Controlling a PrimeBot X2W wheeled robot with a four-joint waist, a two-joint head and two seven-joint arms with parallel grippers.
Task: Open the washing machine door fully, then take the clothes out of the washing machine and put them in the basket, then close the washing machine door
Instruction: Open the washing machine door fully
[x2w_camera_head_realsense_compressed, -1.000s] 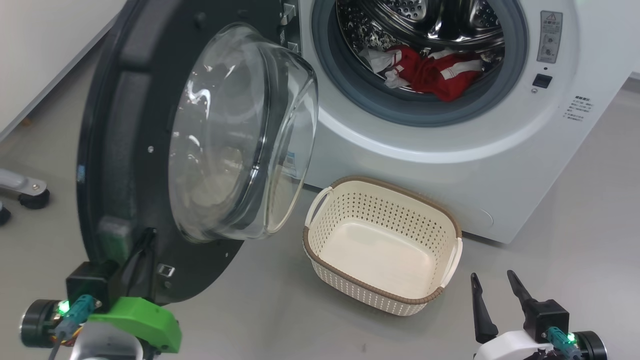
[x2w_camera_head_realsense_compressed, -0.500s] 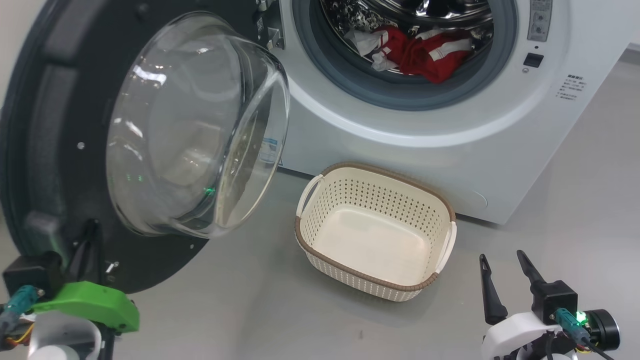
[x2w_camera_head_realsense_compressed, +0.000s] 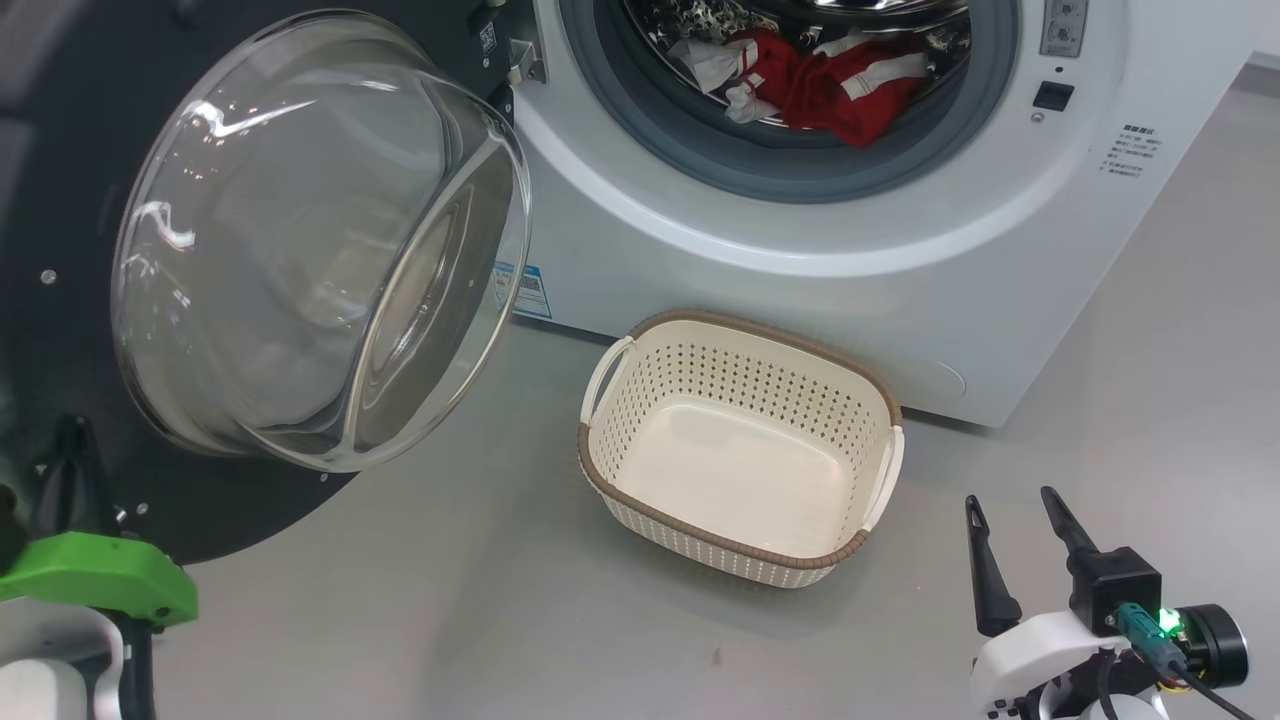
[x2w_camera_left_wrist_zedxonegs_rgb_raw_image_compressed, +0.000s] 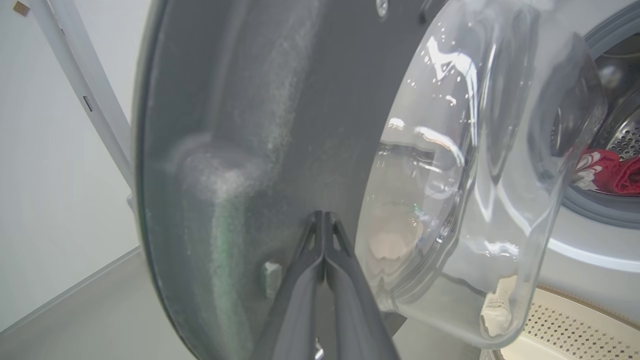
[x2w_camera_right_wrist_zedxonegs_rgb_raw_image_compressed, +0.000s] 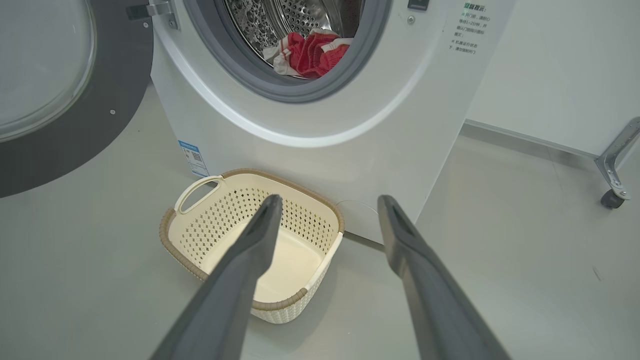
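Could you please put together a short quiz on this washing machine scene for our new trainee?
1. True or false: the basket already holds some of the clothes.
2. Where do the clothes lie? A) inside the washing machine; B) on the floor; C) on top of the machine.
3. Which hand is shut, with its tips at the washing machine door: the left hand or the right hand?
Key: 1 false; 2 A; 3 the left hand.
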